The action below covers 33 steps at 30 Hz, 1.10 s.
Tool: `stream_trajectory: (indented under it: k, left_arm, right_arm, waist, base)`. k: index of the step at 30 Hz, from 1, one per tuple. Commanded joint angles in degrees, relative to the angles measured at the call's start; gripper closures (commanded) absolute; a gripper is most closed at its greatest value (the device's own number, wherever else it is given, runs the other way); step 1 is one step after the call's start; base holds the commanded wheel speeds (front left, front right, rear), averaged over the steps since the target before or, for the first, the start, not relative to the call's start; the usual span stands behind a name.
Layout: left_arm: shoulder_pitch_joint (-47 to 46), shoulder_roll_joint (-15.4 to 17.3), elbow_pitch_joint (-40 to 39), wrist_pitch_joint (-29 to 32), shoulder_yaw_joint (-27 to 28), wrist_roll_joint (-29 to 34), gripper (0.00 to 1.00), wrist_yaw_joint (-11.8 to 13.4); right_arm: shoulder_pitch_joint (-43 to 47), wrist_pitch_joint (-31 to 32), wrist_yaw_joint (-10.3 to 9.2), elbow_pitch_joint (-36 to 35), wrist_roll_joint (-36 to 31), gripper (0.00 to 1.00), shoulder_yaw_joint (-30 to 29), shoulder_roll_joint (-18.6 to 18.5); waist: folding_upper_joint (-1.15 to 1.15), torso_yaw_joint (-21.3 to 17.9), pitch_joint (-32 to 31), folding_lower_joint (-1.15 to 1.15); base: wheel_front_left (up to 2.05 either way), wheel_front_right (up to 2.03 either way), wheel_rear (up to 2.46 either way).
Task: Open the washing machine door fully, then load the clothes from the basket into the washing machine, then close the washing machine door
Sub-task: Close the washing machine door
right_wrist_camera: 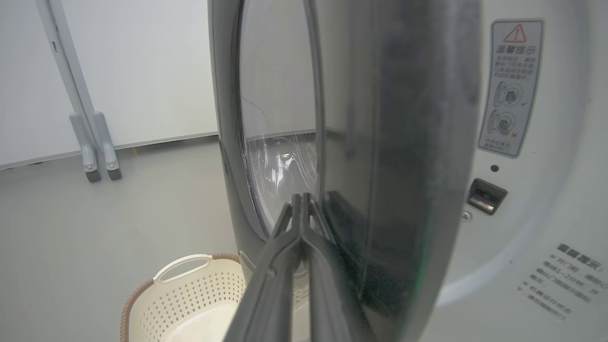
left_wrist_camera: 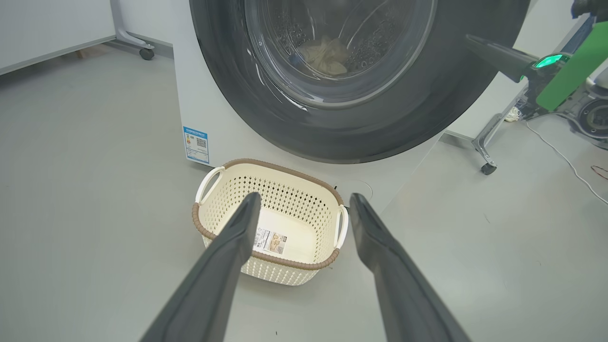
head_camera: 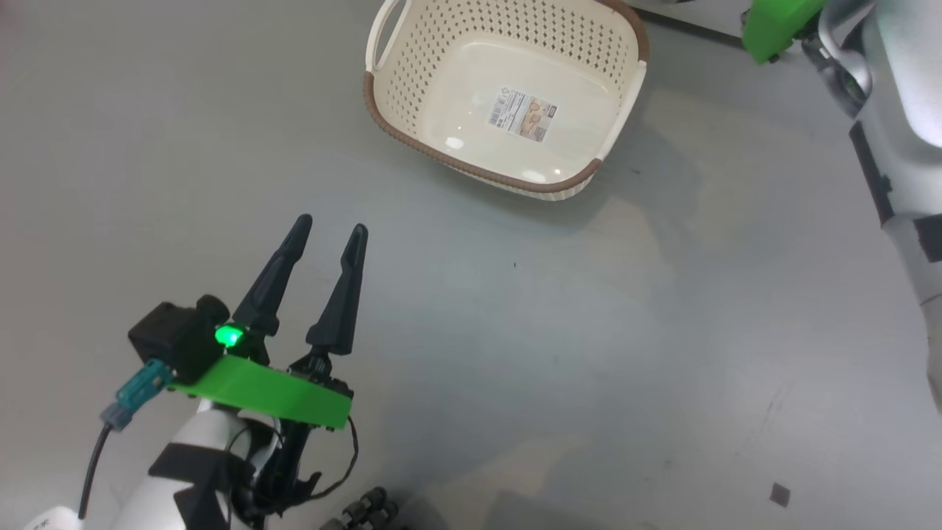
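The left gripper [head_camera: 330, 227] is held with its jaws spread wide and empty above the grey floor [head_camera: 589, 331], pointed toward the small cream perforated plastic basket [head_camera: 412, 59] with a brown woven-look rim, in which nothing but a paper label [head_camera: 524, 114] is seen. The right gripper [right_wrist_camera: 300, 195] is closed on nothing, its tips laid against the large round washing machine door [right_wrist_camera: 403, 142] where the glossy black frame meets the clear glass. The door is seen standing ajar, a dark latch slot [right_wrist_camera: 484, 197] being exposed beside its edge on the big white front-loading washing machine [left_wrist_camera: 204, 95]. Soft cream-yellow fabric clothes [left_wrist_camera: 325, 54] are seen through the glass, inside the machine. The basket is set on the floor just before the machine, below the door.
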Motion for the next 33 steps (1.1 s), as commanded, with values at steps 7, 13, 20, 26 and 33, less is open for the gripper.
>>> stream_trajectory:
  k: [7, 13, 20, 26, 33]
  left_arm:
    - [-2.57, 0.77, -1.7, -0.62, 1.29, -1.18, 0.0, -0.37]
    - [-3.3, 0.24, -1.55, -0.62, 0.9, -1.56, 0.0, -0.37]
    - [-4.04, -0.18, -1.52, -0.62, 0.59, -1.94, 0.0, -0.37]
    - [-4.27, -0.9, -1.29, -0.62, 0.61, -2.28, 0.0, -0.37]
    - [-4.46, -1.14, -0.86, -0.62, 0.33, -2.31, 0.0, -0.37]
  right_arm:
    - [-7.07, -0.36, 0.0, 2.73, -2.96, 1.0, -1.21, 0.21]
    - [-11.94, -0.36, 0.0, 6.71, -5.52, 1.0, -3.55, -0.42]
    - [-16.76, -0.24, 0.0, 10.23, -12.0, 1.0, -9.15, -1.28]
    - [-18.78, 0.1, 0.0, 10.64, -19.08, 1.0, -16.18, -0.84]
    - [-18.92, 0.24, 0.0, 9.67, -25.39, 1.0, -24.4, 0.6]
  waist:
    - [0.0, 1.62, 2.47, -0.01]
    - [0.0, 2.37, 3.84, -0.01]
    - [0.0, 2.97, 5.37, -0.01]
    - [0.0, 3.74, 6.34, -0.01]
    - [0.0, 4.0, 6.44, -0.01]
  base:
    - [0.0, 0.0, 0.0]
    - [0.0, 0.0, 0.0]
    - [0.0, 0.0, 0.0]
    - [0.0, 0.0, 0.0]
    - [0.0, 0.0, 0.0]
